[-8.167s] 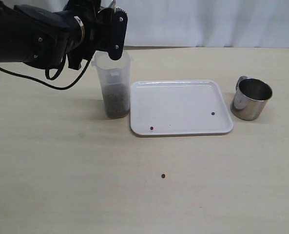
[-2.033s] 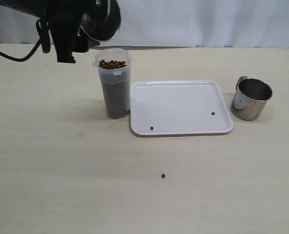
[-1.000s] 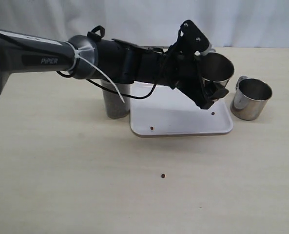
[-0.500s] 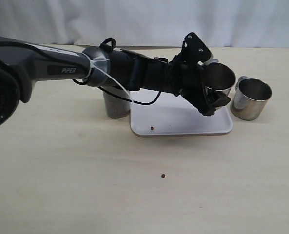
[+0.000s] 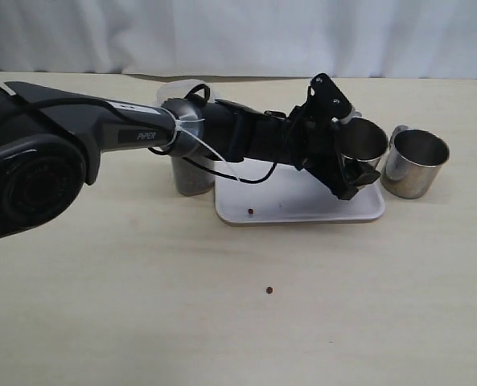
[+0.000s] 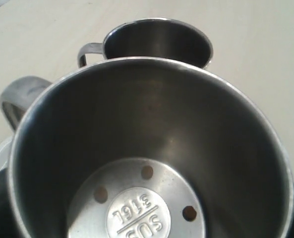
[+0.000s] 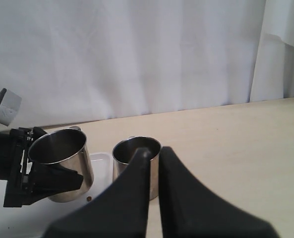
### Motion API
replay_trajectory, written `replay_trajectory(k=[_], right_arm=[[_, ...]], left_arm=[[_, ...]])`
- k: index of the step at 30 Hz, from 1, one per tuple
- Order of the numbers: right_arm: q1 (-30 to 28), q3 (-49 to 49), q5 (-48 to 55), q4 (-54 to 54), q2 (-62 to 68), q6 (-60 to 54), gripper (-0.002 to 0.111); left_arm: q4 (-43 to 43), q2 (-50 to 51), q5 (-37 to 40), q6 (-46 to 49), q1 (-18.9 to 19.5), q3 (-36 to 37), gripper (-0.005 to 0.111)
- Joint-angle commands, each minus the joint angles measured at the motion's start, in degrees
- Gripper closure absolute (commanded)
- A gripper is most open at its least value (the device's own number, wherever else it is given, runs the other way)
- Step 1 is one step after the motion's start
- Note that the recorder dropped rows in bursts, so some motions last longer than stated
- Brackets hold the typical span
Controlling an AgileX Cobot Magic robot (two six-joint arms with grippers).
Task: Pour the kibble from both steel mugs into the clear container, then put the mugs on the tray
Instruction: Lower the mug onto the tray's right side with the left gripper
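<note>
Left pincer: I have the left pincer (image 5: 341,153) reaching across the tray (image 5: 286,205), clamped around the first steel mug (image 5: 365,141), which the wrist view shows empty but for three pellets on its stamped base.
Right pincer: The right pincer (image 7: 152,153) hangs clenched on nothing, above the tabletop (image 5: 141,305) toward its right edge.
Task things: The first steel mug sits at the tray's right end; I cannot tell whether it touches the tray floor. The second steel mug (image 5: 415,165) stands on the tabletop just beside that end. The clear container (image 5: 191,178), dark with kibble (image 5: 195,183), stands at the tray's left edge, half hidden behind my arm.
Risk: The two mugs are nearly touching, so a sideways drift on release could topple the second one or shove it toward the tabletop's right edge. Letting go above the tray floor would drop and tip the mug. Drawing the arm back low could clip the container.
Edges: The held mug is close to the tray's raised rim; landing on the rim would leave it tilted.
Open room: The tray's middle and left show bare but for one stray pellet (image 5: 250,211); the near half of the tabletop holds only a loose pellet (image 5: 269,289).
</note>
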Motion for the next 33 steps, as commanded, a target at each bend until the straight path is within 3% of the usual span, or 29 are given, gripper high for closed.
replay_trajectory(k=[1,10,13,17,20,33], right_arm=[[0.2,0.2,-0.2,-0.3,-0.2,-0.6,0.103],[0.2,0.2,-0.2,-0.3,-0.2,-0.6,0.103],[0.2,0.2,-0.2,-0.3,-0.2,-0.6,0.103],[0.2,0.2,-0.2,-0.3,-0.2,-0.6,0.103],[0.2,0.2,-0.2,-0.3,-0.2,-0.6,0.103],[0.2,0.2,-0.2,-0.3,-0.2,-0.6,0.103]], left_arm=[[-0.7,1.7,0.1,-0.4,-0.4,-2.0,0.107],[-0.7,2.5,-2.1,-0.6,-0.7,-2.0,0.104],[-0.7,2.5,-2.1,-1.7,-0.7,-2.0,0.092],[-0.7,2.5,-2.1,-3.7,-0.7,-2.0,0.062],[-0.7,2.5,-2.4,-3.7,-0.7,-2.0,0.046],[-0.7,2.5,-2.2,-3.8,-0.7,-2.0,0.041]])
